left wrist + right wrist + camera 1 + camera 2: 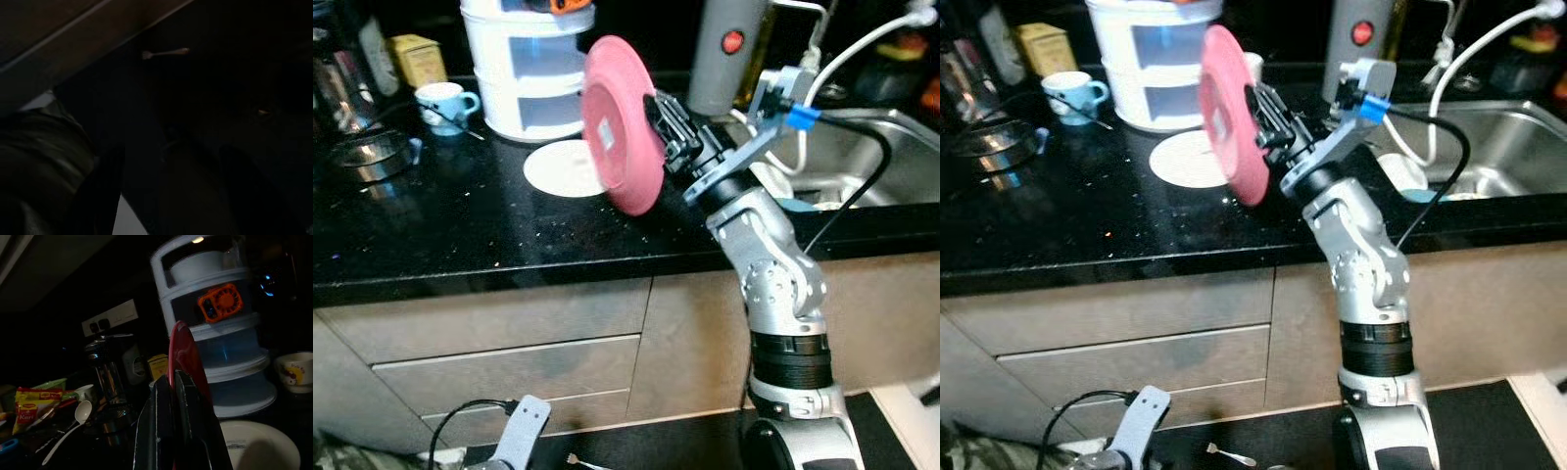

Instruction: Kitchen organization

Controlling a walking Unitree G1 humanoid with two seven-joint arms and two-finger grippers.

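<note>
Right gripper (664,125): clamped on the pink plate (619,122), held on edge above the black counter (460,230).
Below: white plate (564,168).
Left gripper (166,186): hangs idle, fingers apart, empty.

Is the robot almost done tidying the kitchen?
Not yet. The right tool holds a pink plate on edge above the counter, so that is in hand. A white plate, a blue cup and a metal pot sit out on the counter. The left arm hangs idle.
</note>
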